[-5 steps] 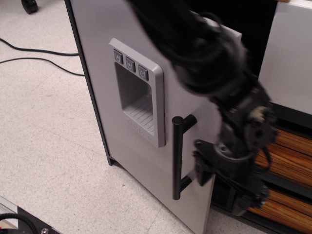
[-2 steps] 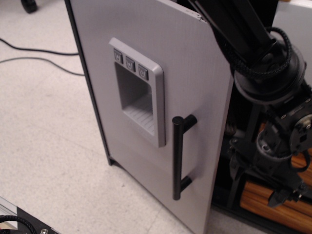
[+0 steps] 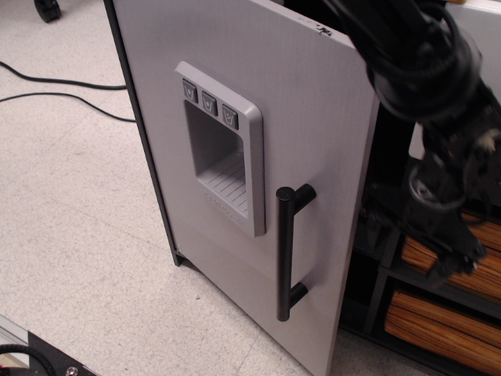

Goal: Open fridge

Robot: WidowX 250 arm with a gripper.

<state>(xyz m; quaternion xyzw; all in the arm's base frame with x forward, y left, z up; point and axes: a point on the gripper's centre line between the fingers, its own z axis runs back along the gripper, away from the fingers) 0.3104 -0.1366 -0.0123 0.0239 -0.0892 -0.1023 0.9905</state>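
Note:
The fridge (image 3: 235, 47) has a light grey door with a grey three-button dispenser recess (image 3: 219, 149) and a vertical black bar handle (image 3: 286, 254). The door stands slightly ajar, and a dark gap (image 3: 368, 235) shows along its right edge. My black gripper (image 3: 454, 258) hangs to the right of the door edge, in front of the neighbouring unit. It is apart from the handle and holds nothing that I can see. It is blurred, so I cannot tell how its jaws stand. The arm (image 3: 415, 55) comes down from the top right.
A unit with wooden-slat drawers (image 3: 438, 321) and a white side panel (image 3: 481, 47) stands right of the fridge, behind the gripper. Black cables (image 3: 63, 86) lie on the speckled floor at the left. A black device edge (image 3: 39, 356) sits at the bottom left.
The arm has swung from in front of the handle to the right, past the door edge, and has risen a little. The door's right edge has not moved.

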